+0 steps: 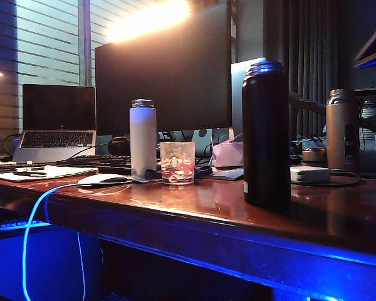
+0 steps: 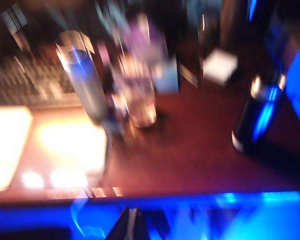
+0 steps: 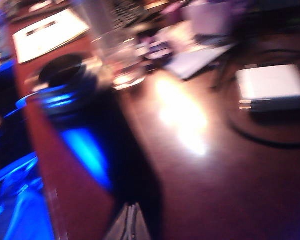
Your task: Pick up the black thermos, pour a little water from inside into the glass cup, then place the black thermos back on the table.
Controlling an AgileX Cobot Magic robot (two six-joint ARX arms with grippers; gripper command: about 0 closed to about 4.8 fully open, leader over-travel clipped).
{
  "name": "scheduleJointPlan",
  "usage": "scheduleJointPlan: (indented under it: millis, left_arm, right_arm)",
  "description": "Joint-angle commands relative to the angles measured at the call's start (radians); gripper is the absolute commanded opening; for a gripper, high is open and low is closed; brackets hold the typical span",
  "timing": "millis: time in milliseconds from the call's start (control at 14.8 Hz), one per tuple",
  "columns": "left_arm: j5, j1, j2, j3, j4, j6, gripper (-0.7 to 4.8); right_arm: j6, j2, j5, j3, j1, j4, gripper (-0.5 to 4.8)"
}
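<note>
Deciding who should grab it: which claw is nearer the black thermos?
Right. The black thermos looms close beside the right claw; the left claw sees it farther off across the table.

This is an office desk. A large monitor (image 1: 163, 69), a laptop (image 1: 57, 122) and a keyboard (image 1: 97, 163) stand in front of window blinds (image 1: 47, 44). Cables trail across the wooden table (image 1: 194, 204).

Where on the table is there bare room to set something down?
Bare wood runs between the glass cup and the black thermos, and along the table front edge. Behind the cup it is crowded: white bottle, keyboard, cables.
</note>
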Motion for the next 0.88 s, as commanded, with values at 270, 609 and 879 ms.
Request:
scheduleJointPlan:
  millis: [270, 609, 879]
  left_arm:
    - [0.004, -0.001, 0.044, 0.008, -0.039, -0.006, -0.02]
    - [0.007, -0.001, 0.062, 0.008, -0.027, -0.006, -0.02]
    - [0.007, -0.001, 0.064, 0.008, -0.028, -0.006, -0.02]
  right_arm:
    - [-0.206, 0.162, 0.004, 0.002, 0.128, 0.124, 4.38]
    - [-0.191, 0.293, 0.007, 0.001, 0.153, 0.256, 4.79]
    - [-0.196, 0.351, -0.011, -0.005, 0.154, 0.523, 4.79]
